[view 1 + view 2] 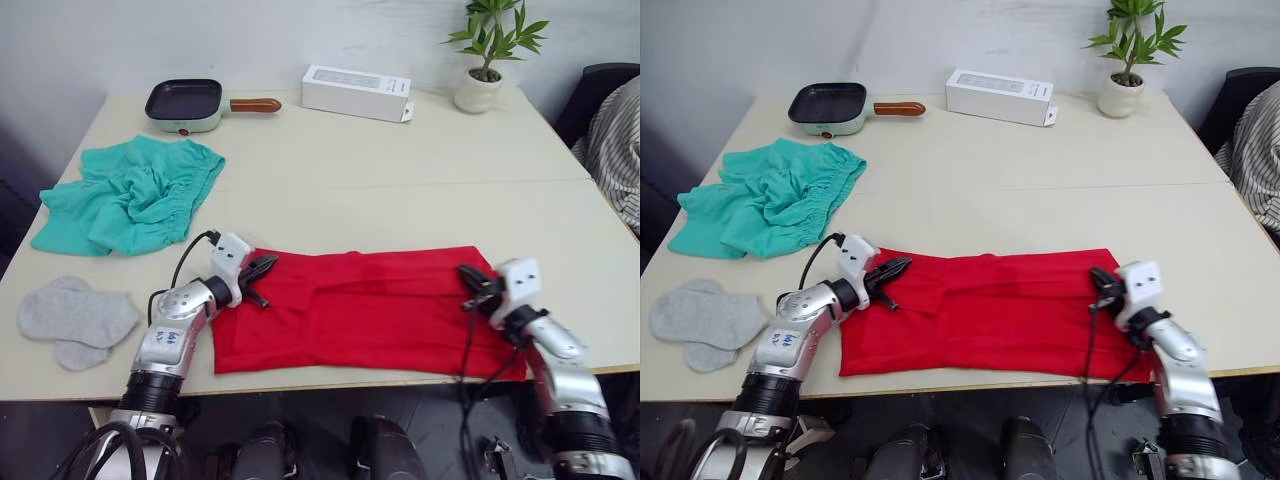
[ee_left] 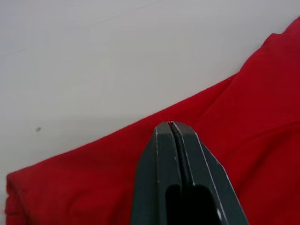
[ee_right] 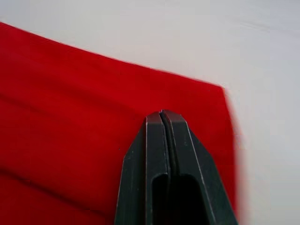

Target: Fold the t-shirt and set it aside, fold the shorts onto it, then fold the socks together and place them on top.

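Eye views. The shirt (image 1: 370, 310) is seen folded into a long red band at the near edge of the table (image 1: 400, 170), about 6 o'clock of the tabletop. The shorts (image 1: 130, 195) are found crumpled at about 10 o'clock from the shirt, well apart from it. The socks (image 1: 72, 318) are laid flat, one overlapping the other, at 9 o'clock from the shirt, near the table's left edge. At the far edge, a small pan (image 1: 185, 103) with a brown handle is noted at 11 o'clock, a white box (image 1: 356, 91) at 12 o'clock, and a potted plant (image 1: 487, 55) at 1 o'clock. The left gripper (image 1: 262, 270) is seen over the shirt's left end, the right gripper (image 1: 474, 283) over its right end.

Left wrist view. The left gripper (image 2: 171, 125) is seen with its fingers pressed together, nothing between them; the tips lie over red cloth just beside the shirt's edge, bare table beyond.

Right wrist view. The right gripper (image 3: 163, 114) is likewise seen closed tip to tip, empty, over the shirt near its corner.
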